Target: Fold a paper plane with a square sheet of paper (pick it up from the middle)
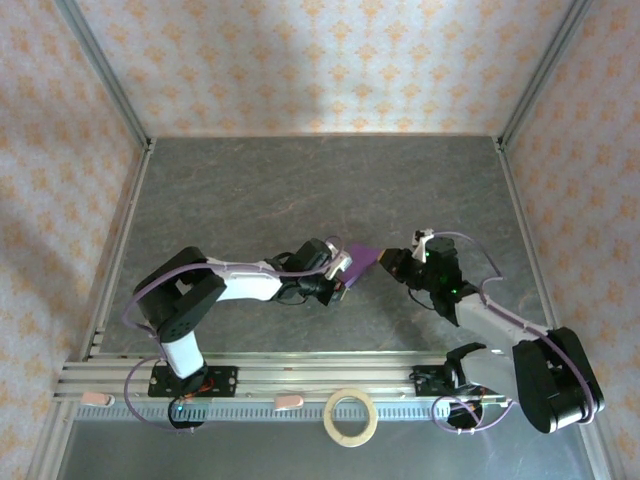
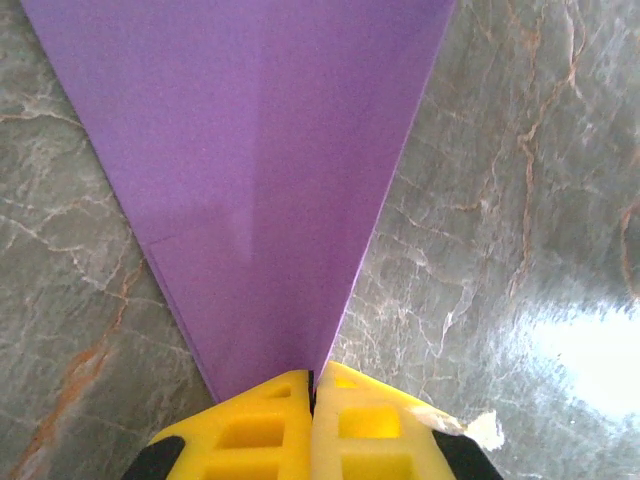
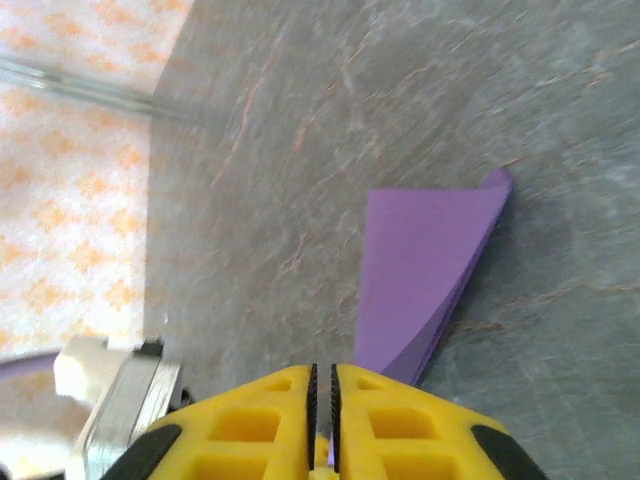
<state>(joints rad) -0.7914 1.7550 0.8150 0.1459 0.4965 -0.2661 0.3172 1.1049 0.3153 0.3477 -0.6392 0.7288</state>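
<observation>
- Table [image 1: 300,190]: grey marbled top, enclosed by patterned walls [image 1: 320,60], with an aluminium rail [image 1: 300,368] along its near edge.
- Tape ring [image 1: 329,418]: tan, lying flat just in front of the rail, well apart from both grippers.
- Purple paper [image 1: 366,257]: folded in layers to a tapering shape and spanning the space between the two grippers near the table's centre. In the top view only its end at the left gripper is partly hidden by the gripper body.
- Left gripper [image 2: 312,395]: its yellow fingers [image 2: 250,435] are pressed together, pinching the narrow tip of the purple paper [image 2: 250,150].
- Right gripper [image 3: 323,400]: its fingers [image 3: 400,430] are almost together, with only a thin slit between them. The near end of the purple paper [image 3: 415,270] runs down behind the right-hand finger.
</observation>
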